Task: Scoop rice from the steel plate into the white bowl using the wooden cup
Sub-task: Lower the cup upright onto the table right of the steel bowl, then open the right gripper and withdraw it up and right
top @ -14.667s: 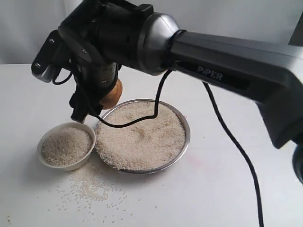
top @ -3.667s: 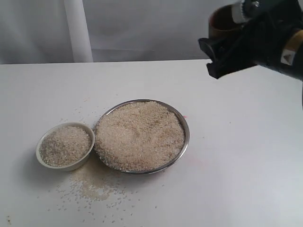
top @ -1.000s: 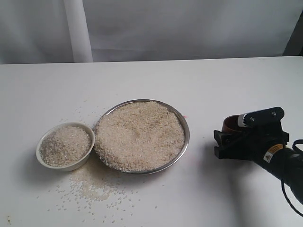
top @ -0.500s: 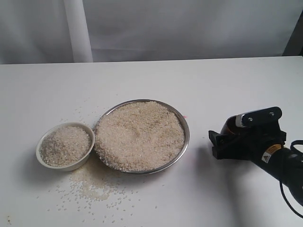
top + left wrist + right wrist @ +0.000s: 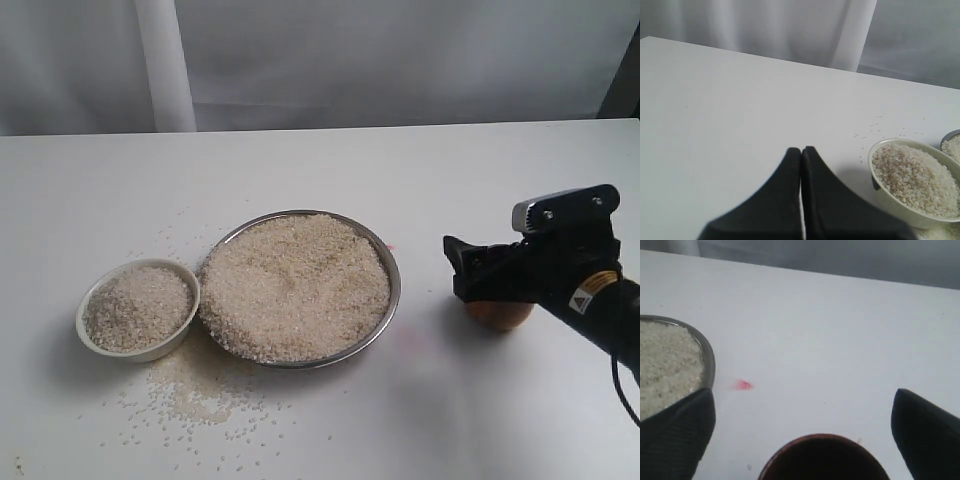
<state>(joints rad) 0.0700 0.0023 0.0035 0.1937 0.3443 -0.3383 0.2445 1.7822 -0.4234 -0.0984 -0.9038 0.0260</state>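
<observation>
The steel plate point(image 5: 396, 290) sits mid-table, heaped with rice point(image 5: 295, 285). Touching its left side is the white bowl point(image 5: 150, 350), also full of rice point(image 5: 138, 305). The wooden cup point(image 5: 498, 315) stands on the table right of the plate. My right gripper point(image 5: 470, 275) hovers just over it, open. In the right wrist view the cup's dark rim point(image 5: 822, 460) lies between the wide-spread fingers point(image 5: 680, 425), touching neither. My left gripper point(image 5: 801, 150) is shut and empty, near the bowl point(image 5: 900, 210); the exterior view does not show it.
Spilled grains point(image 5: 195, 395) lie on the white table in front of the bowl and plate. A small red mark point(image 5: 743, 385) shows on the table beside the plate's rim point(image 5: 710, 365). A grey curtain hangs behind the table.
The right gripper came down to the table right of the plate with the cup, then opened and rose slightly. The cup now stands free beneath it.
</observation>
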